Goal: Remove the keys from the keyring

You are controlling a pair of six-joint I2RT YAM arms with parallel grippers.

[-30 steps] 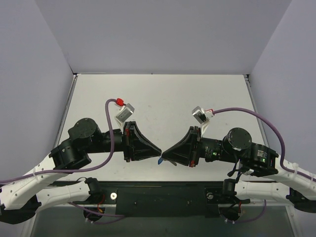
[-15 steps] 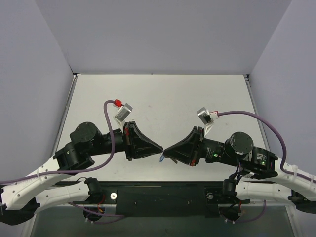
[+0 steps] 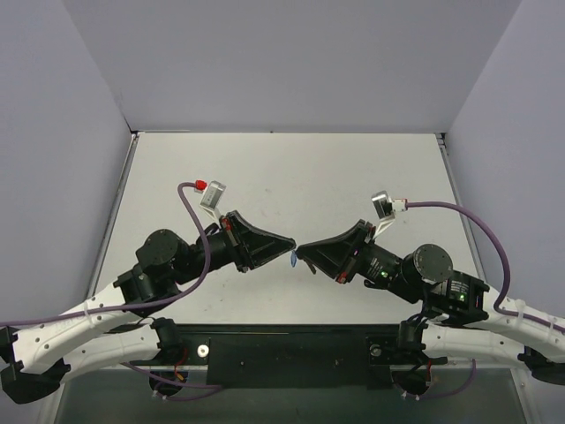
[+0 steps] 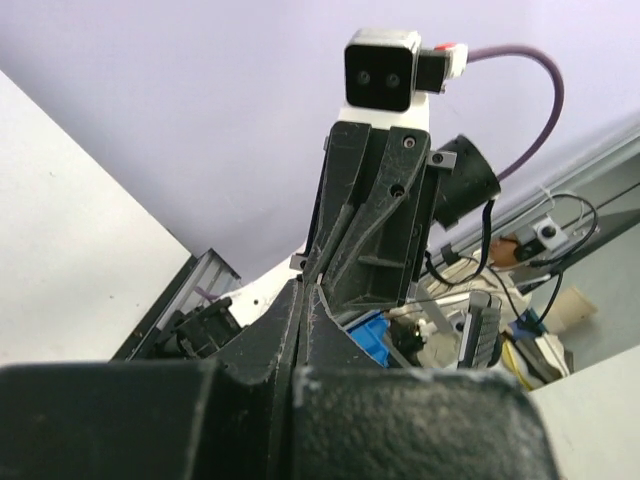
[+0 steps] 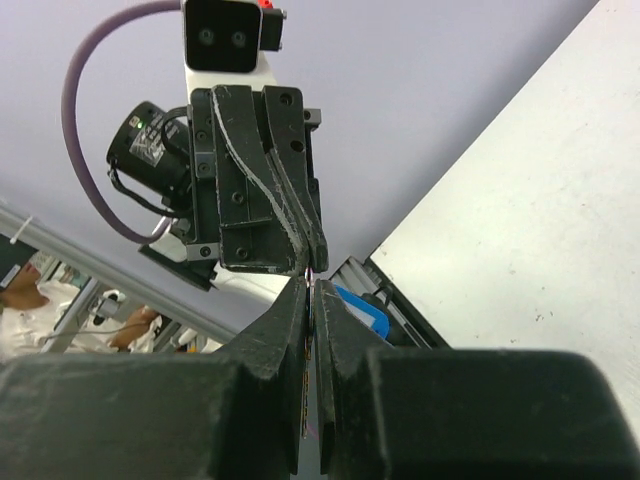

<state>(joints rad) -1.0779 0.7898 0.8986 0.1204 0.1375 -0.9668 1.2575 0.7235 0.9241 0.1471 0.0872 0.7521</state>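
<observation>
A pale grey table (image 3: 282, 168) sits between lavender walls (image 3: 53, 132), with what may be workshop clutter (image 4: 530, 330) beyond.

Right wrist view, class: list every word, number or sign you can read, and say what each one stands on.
No text in this view can be read.
Black round motor at upper left: it carries small pale print, too small and blurred to read.

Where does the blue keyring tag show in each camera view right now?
Top external: blue keyring tag at centre, just below the meeting gripper tips.
Left wrist: low centre, right of the gripper tips.
Right wrist: low centre, right of the gripper tips.
Shared landmark: the spot where left gripper and right gripper meet tip to tip.
</observation>
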